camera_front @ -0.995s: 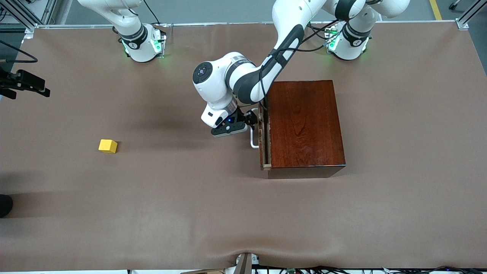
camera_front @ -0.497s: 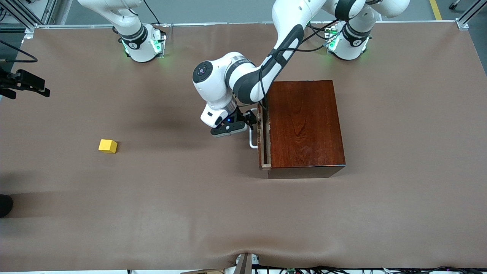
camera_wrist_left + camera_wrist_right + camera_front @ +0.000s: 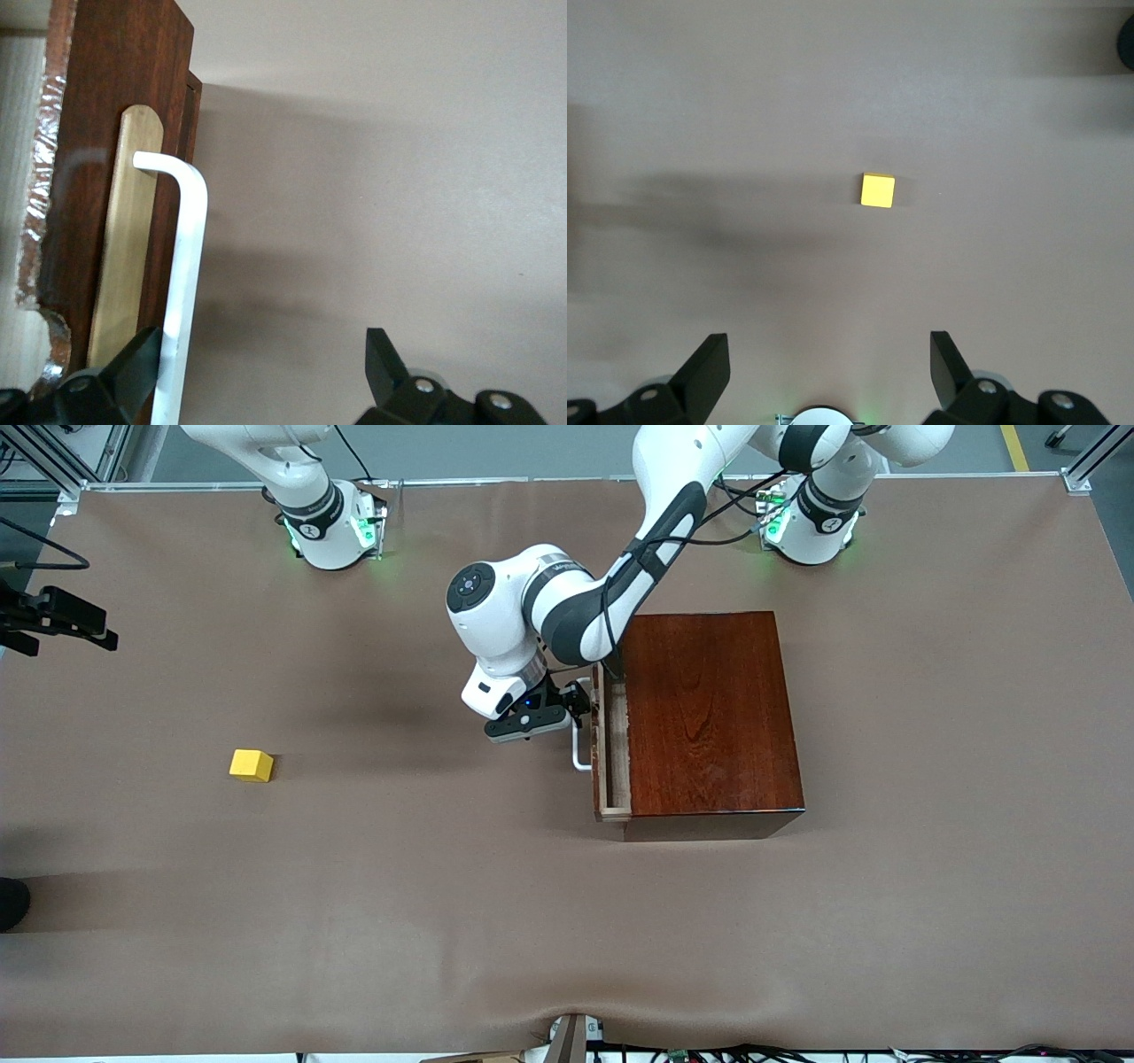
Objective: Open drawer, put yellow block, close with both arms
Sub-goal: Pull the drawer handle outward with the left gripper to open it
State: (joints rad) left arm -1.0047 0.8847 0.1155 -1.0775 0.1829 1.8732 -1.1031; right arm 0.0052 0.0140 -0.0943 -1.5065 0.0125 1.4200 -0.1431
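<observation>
A brown-covered counter point(image 3: 354, 921) carries everything. The drawer point(image 3: 610, 753) stands slightly pulled out of the dark wooden box point(image 3: 709, 717), a strip of pale tray showing, its white handle point(image 3: 182, 292) facing the right arm's end. The left gripper point(image 3: 578, 707) sits at that handle, jaws wide, one finger point(image 3: 133, 367) against the bar. The yellow block point(image 3: 252, 765) lies on the counter well apart from the drawer, toward the right arm's end. The right gripper point(image 3: 830, 363) waits high over it, jaws wide and empty.

left gripper point(image 3: 578, 707) at handle point(image 3: 580, 755) — drawer point(image 3: 611, 757) ajar | yellow block point(image 3: 252, 765) apart
</observation>
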